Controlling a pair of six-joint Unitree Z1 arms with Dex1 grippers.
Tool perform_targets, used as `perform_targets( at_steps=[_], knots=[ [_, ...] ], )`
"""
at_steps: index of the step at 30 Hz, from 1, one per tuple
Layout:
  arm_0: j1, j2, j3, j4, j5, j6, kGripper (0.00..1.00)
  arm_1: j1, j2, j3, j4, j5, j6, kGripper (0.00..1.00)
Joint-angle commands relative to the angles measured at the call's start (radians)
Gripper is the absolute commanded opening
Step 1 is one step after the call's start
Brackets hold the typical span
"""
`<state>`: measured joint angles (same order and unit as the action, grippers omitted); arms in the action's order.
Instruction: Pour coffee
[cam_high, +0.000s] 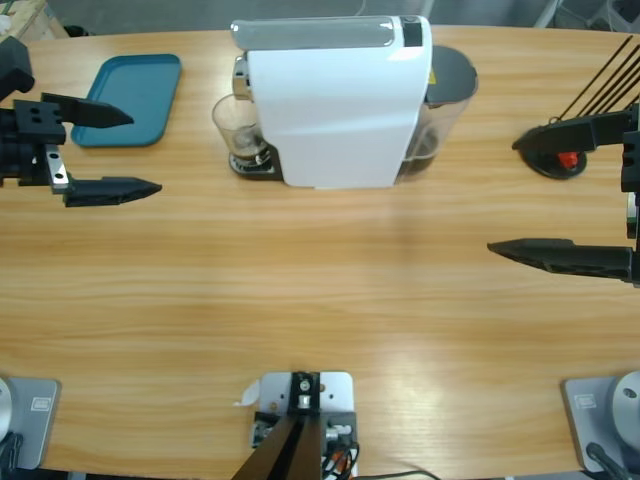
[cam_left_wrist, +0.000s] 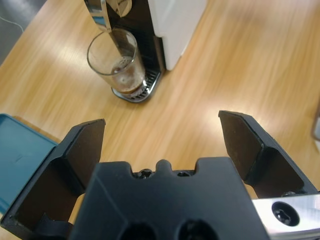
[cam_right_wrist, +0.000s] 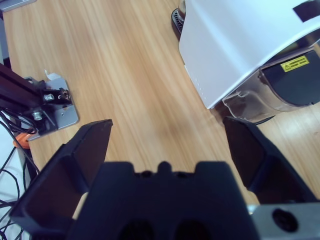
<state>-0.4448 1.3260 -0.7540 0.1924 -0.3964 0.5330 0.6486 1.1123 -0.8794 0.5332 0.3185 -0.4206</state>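
The left gripper (cam_high: 140, 150) hovers at the table's left edge, jaws spread wide and holding nothing, aimed toward a clear glass (cam_left_wrist: 116, 62). The right gripper (cam_right_wrist: 170, 145) is also wide open and empty, at the right edge. The glass stands upright on the drip tray of a white coffee machine (cam_high: 335, 105) at the far middle, holding a shallow layer of dark coffee (cam_left_wrist: 127, 89) (foamy on top). A teal tray (cam_high: 130, 98) lies far left.
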Motion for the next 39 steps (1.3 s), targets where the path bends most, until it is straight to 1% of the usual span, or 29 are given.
perform_targets(
  at_steps=[1,5,9,18,30,39],
  knots=[
    [0.051,0.117,0.036,-0.099,-0.065,0.024,0.987,0.008,0.039,0.043,-0.015,0.016,-0.004,1.000],
    [0.078,0.186,0.030,-0.153,-0.124,0.026,0.987,-0.004,0.048,0.049,-0.024,0.035,-0.003,1.000],
    [0.102,0.239,0.025,-0.184,-0.136,0.034,0.976,-0.020,0.061,0.048,-0.031,0.047,-0.003,1.000],
    [0.103,0.348,-0.047,-0.191,-0.119,0.102,0.977,-0.023,0.095,0.049,-0.049,0.060,-0.003,1.000],
    [0.102,0.446,-0.097,-0.259,-0.134,0.104,0.982,-0.026,0.148,0.048,-0.081,0.076,-0.006,1.000],
    [0.079,0.513,-0.168,-0.261,-0.134,0.094,0.982,-0.034,0.182,0.045,-0.116,0.092,-0.006,1.000]
  ],
)
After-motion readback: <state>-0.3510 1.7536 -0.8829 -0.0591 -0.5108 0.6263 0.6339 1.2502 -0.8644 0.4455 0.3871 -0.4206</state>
